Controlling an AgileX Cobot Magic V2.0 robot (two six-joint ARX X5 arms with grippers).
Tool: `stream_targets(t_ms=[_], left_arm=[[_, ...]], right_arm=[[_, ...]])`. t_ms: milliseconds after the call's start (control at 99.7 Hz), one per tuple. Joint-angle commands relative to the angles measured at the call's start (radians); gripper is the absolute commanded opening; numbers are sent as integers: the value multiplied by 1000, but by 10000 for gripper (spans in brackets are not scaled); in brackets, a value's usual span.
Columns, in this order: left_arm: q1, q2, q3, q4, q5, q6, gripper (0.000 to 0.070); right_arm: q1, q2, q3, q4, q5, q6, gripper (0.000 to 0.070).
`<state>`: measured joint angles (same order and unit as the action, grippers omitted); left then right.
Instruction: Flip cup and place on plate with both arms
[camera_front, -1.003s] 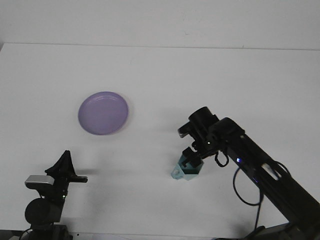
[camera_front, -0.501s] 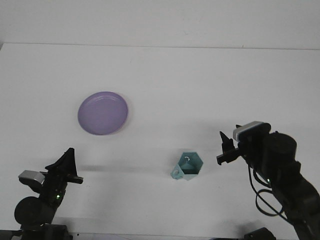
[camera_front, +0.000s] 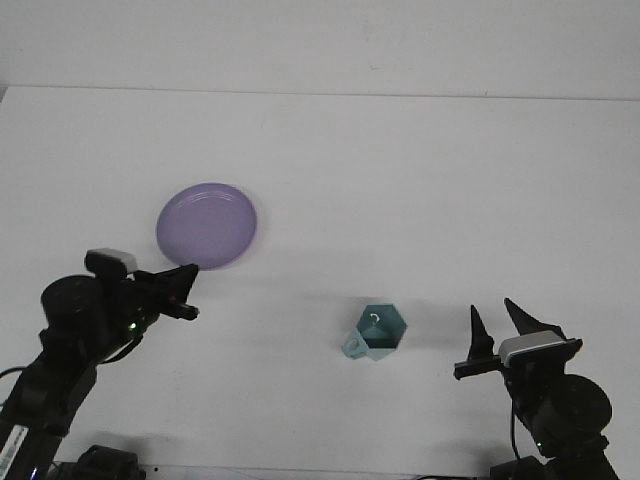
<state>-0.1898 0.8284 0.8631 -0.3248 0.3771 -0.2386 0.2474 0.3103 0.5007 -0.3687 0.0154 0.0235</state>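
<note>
I see a white table from above. The teal cup (camera_front: 378, 331) stands mouth up, right of centre, well apart from the purple plate (camera_front: 206, 225). My right gripper (camera_front: 496, 332) sits spread beside it, empty. My left gripper (camera_front: 183, 290) points toward the cup; its jaws are closed. A sideways reach may tip or shove the cup.
</note>
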Motion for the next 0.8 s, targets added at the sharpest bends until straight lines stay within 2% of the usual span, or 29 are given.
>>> stream_targets(t_ms=[0,120,150,181,271,321,592,792], left_arm=[[-42,74,68,-27,14,53,13],[-138,212,174,-97,14,70,20],[-166,253,202,-115,14,70,41],[-190,288,227,-128,14,70,98],[-257,387,299,-165,14,70,351],[-293,441,343,-195,14,70,413],[-451,726,603,-385,13,123,422],[-541,883,723,-413,13,126,422]], right_arm=[[1,-12,5,25,8,8,361],[1,-16,5,26,11,8,361],[1,-15,5,25,11,8,361],[1,-15,5,24,11,8,361],[1,-15,5,25,11,8,361],[1,-15,5,25,11,8,361],[1,-15,5,26,11,8,361],[1,-15,5,27,11,8,361]])
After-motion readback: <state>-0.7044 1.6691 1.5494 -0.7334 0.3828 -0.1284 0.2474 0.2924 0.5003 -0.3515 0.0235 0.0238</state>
